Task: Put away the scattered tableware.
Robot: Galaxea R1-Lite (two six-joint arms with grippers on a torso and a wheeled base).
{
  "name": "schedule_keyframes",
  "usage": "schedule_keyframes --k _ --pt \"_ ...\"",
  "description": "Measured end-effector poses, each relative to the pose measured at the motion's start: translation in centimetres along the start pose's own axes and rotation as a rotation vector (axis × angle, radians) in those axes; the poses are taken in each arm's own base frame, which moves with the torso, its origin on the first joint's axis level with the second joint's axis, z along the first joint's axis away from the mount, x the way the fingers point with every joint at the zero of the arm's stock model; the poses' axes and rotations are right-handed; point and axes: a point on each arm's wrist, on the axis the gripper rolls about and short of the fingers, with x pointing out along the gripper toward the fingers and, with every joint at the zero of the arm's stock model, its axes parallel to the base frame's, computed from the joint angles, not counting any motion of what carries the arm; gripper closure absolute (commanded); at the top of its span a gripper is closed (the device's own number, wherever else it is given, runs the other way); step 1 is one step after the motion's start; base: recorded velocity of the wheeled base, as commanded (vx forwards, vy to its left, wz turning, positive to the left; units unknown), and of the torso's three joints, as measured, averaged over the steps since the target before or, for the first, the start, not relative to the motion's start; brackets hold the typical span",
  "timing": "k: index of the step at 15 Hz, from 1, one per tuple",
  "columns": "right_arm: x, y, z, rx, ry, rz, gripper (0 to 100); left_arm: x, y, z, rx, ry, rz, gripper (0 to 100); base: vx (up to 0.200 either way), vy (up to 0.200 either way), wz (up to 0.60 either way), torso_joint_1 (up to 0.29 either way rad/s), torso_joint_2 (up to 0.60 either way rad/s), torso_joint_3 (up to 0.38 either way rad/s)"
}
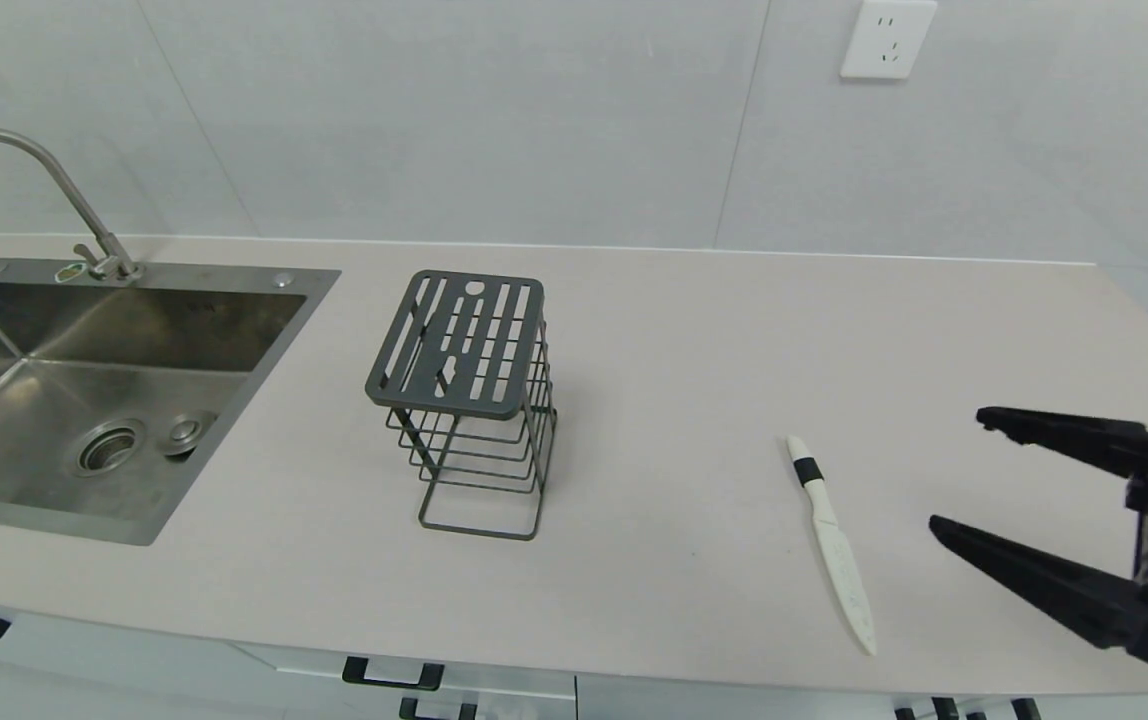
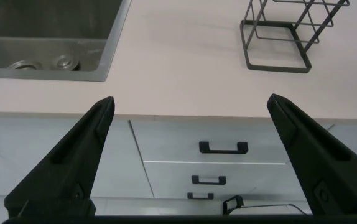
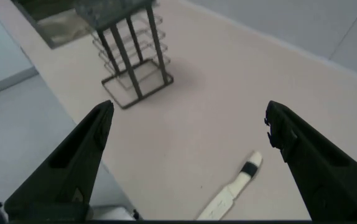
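We see our right claw (image 1: 956, 468) open wide, hanging over the right end of the counter (image 1: 694, 330). The white knife (image 1: 831, 545) lies flat on the counter just beside that claw, near the front edge (the end with the black ring points toward the wall). The dark wire rack (image 1: 464, 400) stands upright near the middle, well apart from the knife. The sink (image 1: 134, 275) with its tap (image 1: 112, 262) is on the left. Our left claw (image 2: 191, 102) is open wide too, out in front of the counter edge, with drawer handles (image 2: 222, 147) beyond it
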Motion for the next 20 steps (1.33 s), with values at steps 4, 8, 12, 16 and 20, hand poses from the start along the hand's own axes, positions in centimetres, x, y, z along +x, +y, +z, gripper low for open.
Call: schedule_keyframes --k 4,8,12,16,20 --pt "2.4 -1.2 -0.9 0.064 0.175 -0.061 0 0.0 0.0 0.0 0.0 0.0 0.0 0 0.0 0.0 0.0 0.0 0.0 0.0" --pt "3.0 -1.6 -1.4 0.126 0.399 -0.134 0 0.0 0.0 0.0 0.0 0.0 0.0 0 0.0 0.0 0.0 0.0 0.0 0.0" --pt "3.4 -1.9 -1.3 0.134 0.462 -0.186 0 0.0 0.0 0.0 0.0 0.0 0.0 0 0.0 0.0 0.0 0.0 0.0 0.0" --pt "4.3 -2.2 -2.6 0.143 0.533 -0.205 0 0.0 0.0 0.0 0.0 0.0 0.0 0 0.0 0.0 0.0 0.0 0.0 0.0" --pt "5.1 -2.3 -3.4 0.142 0.59 -0.23 0 0.0 0.0 0.0 0.0 0.0 0.0 0 0.0 0.0 0.0 0.0 0.0 0.0"
